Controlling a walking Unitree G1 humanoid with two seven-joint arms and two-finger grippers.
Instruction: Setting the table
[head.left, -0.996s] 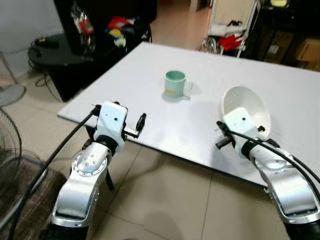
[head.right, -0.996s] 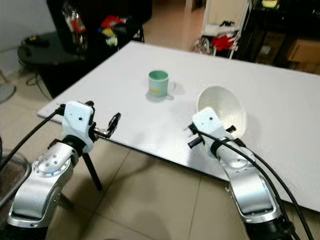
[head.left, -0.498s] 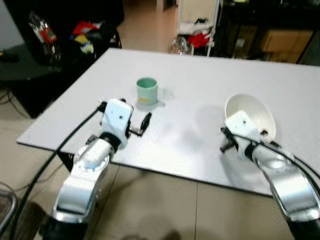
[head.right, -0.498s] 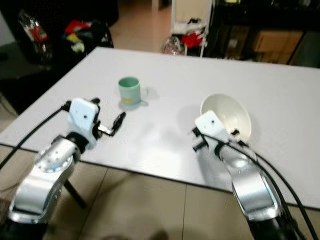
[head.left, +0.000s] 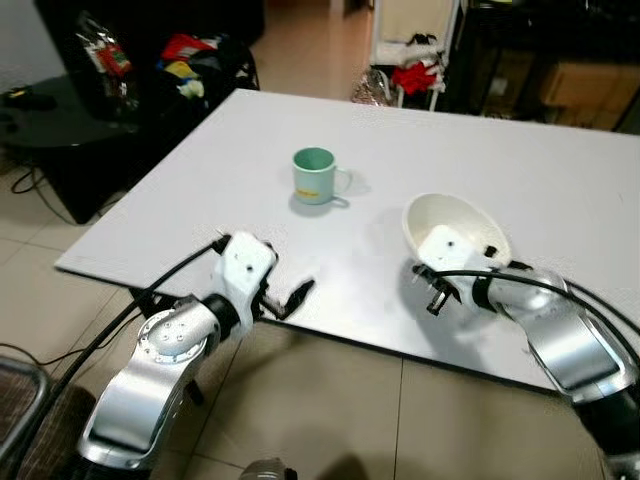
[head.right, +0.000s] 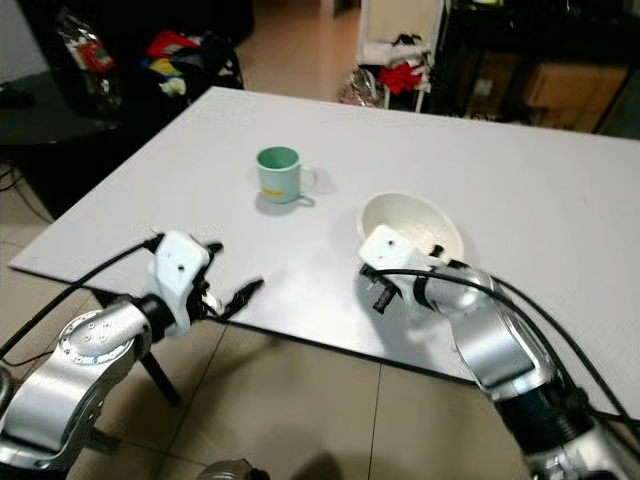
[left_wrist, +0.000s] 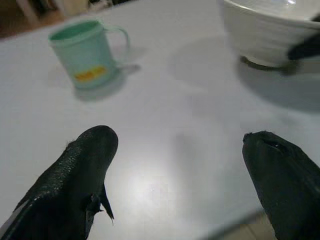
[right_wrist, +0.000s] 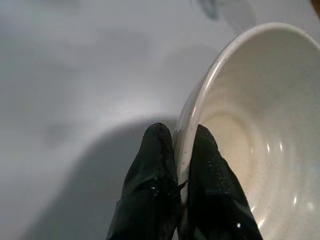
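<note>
**Bowl lowered toward the table, left arm drawn back to the near edge**

Down has come the bowl (head.left: 455, 226): a second ago it was tipped steeply on its side, its mouth facing the camera, and now it sits nearly level with its mouth up, low over the table (head.left: 560, 190) or just touching it. Which of the two I cannot tell, though a shadow lies close under its base in the left wrist view. The camera has also shifted between frames, so part of the apparent change is the robot's own movement.

Nearest, at the table's near edge, the left gripper (head.left: 285, 300) hangs with fingers spread wide and nothing between them; it was higher and further in over the table half a second ago. Beside it along the near edge, toward the right, the right gripper (right_wrist: 176, 186) pinches the bowl's rim, one finger outside the wall and one inside.

Further in, toward the middle of the table, the green mug (head.left: 317, 175) stands upright, handle to the right, well apart from the bowl.

For setting the table, the bowl looks about placed; letting go of the rim seems the step in hand.
</note>
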